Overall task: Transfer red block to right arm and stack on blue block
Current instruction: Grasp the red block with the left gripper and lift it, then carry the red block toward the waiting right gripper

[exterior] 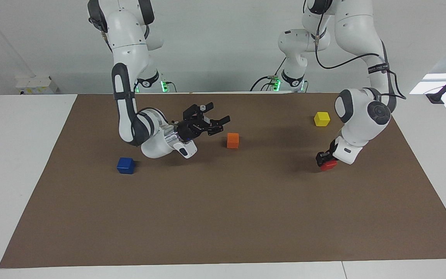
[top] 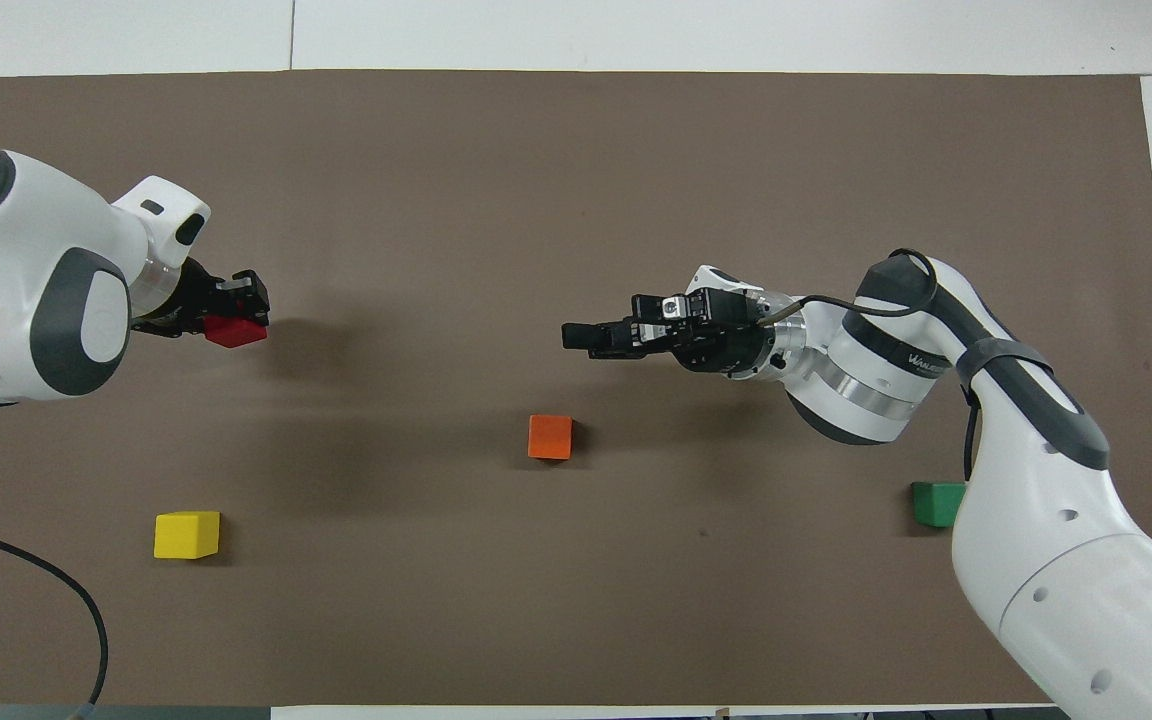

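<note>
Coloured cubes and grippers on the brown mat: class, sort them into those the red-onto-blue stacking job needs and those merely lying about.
Needed:
red block, gripped by the left gripper
right gripper, open over the mat
blue block

Lying about:
orange cube
yellow cube
green cube

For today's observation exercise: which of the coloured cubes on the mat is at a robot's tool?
The red block, at the left tool toward the left arm's end. The blue, orange, yellow and green cubes sit alone, untouched.
</note>
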Action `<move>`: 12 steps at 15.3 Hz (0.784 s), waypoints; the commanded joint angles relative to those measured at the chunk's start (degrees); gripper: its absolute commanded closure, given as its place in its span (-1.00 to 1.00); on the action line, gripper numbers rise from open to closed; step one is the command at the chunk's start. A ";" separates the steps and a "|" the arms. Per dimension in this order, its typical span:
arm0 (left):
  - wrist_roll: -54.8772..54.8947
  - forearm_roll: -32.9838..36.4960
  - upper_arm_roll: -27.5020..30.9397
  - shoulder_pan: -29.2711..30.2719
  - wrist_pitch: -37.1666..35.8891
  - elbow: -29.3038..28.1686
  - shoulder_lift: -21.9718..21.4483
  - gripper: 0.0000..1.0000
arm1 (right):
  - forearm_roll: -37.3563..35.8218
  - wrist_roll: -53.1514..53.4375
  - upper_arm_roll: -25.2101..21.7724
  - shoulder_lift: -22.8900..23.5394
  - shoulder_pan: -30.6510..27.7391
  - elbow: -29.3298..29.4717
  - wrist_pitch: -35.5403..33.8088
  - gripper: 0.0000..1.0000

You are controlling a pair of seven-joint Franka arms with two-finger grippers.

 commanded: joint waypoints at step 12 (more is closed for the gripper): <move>-65.01 -27.11 -5.05 -10.15 -16.90 1.59 -19.49 1.00 | 1.24 -1.25 0.24 1.34 0.42 1.57 2.26 -1.00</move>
